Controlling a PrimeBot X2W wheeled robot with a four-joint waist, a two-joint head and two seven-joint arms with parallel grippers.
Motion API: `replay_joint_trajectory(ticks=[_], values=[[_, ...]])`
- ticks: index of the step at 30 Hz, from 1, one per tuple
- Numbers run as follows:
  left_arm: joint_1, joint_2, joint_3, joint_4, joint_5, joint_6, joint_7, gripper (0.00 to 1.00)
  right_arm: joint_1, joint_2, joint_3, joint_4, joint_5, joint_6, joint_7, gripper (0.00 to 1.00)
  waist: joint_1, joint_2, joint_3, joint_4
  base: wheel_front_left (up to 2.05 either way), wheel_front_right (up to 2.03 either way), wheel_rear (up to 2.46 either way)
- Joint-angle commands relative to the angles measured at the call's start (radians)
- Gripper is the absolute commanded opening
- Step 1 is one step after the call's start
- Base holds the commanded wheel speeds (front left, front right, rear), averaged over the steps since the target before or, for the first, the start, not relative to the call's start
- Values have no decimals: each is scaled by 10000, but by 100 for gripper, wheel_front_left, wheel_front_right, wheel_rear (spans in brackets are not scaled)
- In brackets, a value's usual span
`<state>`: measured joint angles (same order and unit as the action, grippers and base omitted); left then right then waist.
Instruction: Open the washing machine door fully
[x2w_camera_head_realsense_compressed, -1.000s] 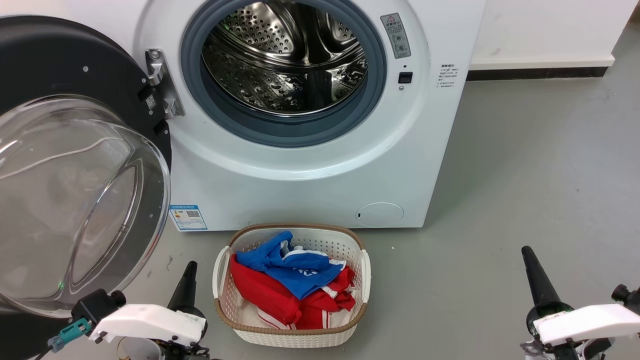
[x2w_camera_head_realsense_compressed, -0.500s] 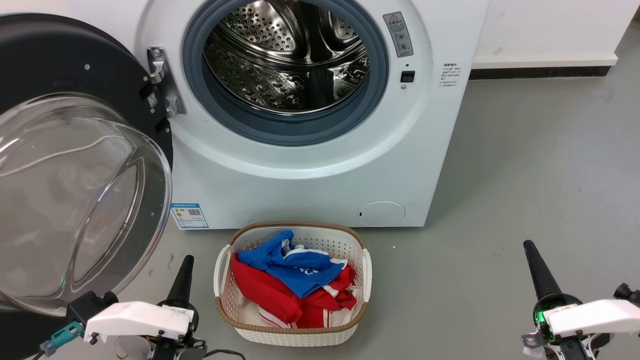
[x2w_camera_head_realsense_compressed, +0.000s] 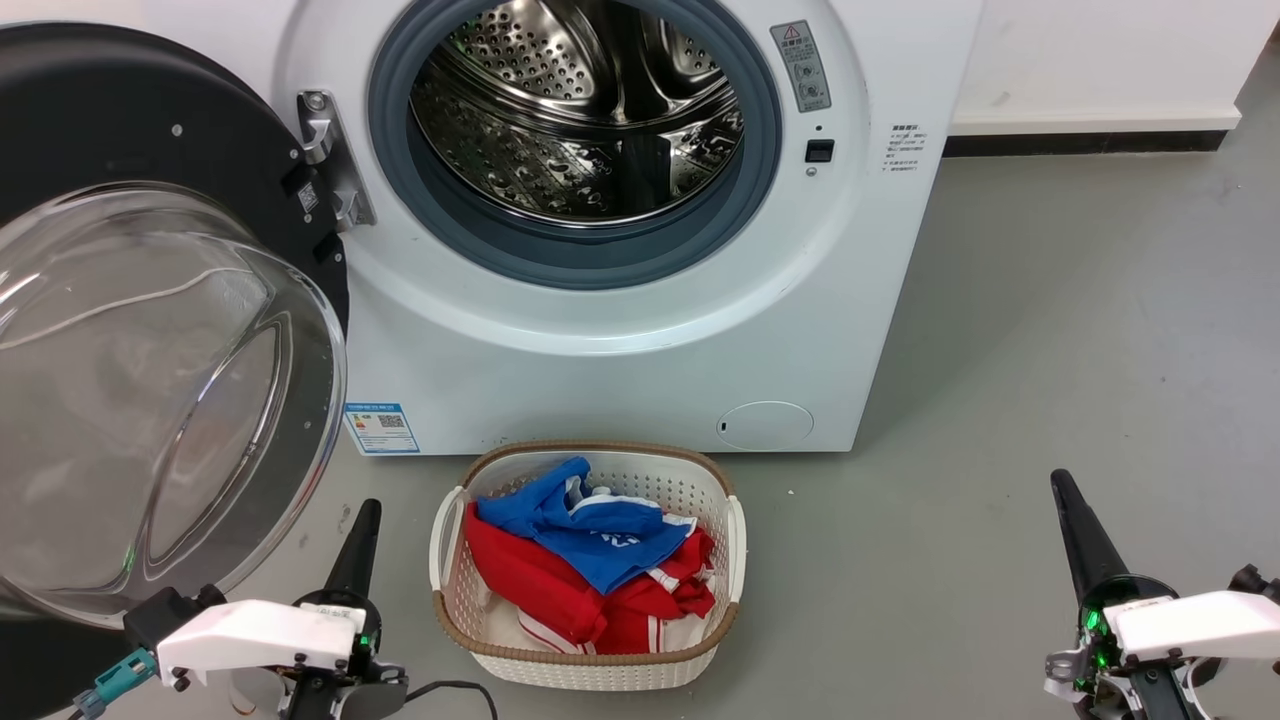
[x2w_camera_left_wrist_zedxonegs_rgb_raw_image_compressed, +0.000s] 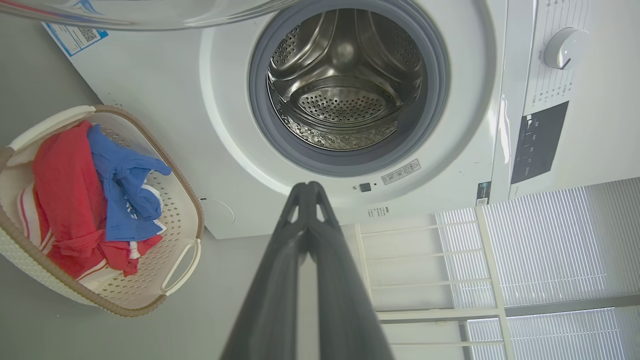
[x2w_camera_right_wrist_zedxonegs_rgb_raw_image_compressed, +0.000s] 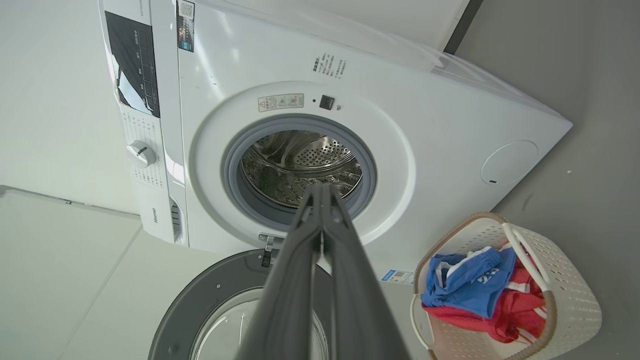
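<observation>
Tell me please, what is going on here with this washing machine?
The washing machine door hangs wide open at the left of the washing machine, baring the steel drum. The left gripper and the right gripper are both shut, hold nothing and touch nothing. A basket of red and blue clothes stands on the floor before the machine.

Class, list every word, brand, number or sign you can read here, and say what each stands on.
"Hisense": washing machine front, near the dial.
Warning triangle: grey sticker on its front; wording too small.
Blue label sticker low on the machine's front, and white print on blue garment: unreadable.
</observation>
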<state>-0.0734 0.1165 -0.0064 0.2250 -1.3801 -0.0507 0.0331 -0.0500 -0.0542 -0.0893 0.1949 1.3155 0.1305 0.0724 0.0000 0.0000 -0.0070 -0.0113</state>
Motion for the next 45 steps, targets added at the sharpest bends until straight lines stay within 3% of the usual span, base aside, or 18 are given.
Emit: replay_joint_trajectory(ticks=[1, 38, 45], values=[[-236, -28, 114, -20, -182, -102, 75, 0, -210, -49, -32, 9, 235, 3, 76, 0, 0, 0, 4, 4, 0, 0, 0], [-389, -599, 1136, 213, -2438, -847, 746, 0, -661, -23, -194, 519, 3058, 4, 375, 0, 0, 0, 99, 112, 0, 0, 0], [-389, -607, 1146, 211, -2405, -845, 766, 0, -640, -14, -201, 517, 3023, 4, 387, 0, 0, 0, 101, 113, 0, 0, 0]])
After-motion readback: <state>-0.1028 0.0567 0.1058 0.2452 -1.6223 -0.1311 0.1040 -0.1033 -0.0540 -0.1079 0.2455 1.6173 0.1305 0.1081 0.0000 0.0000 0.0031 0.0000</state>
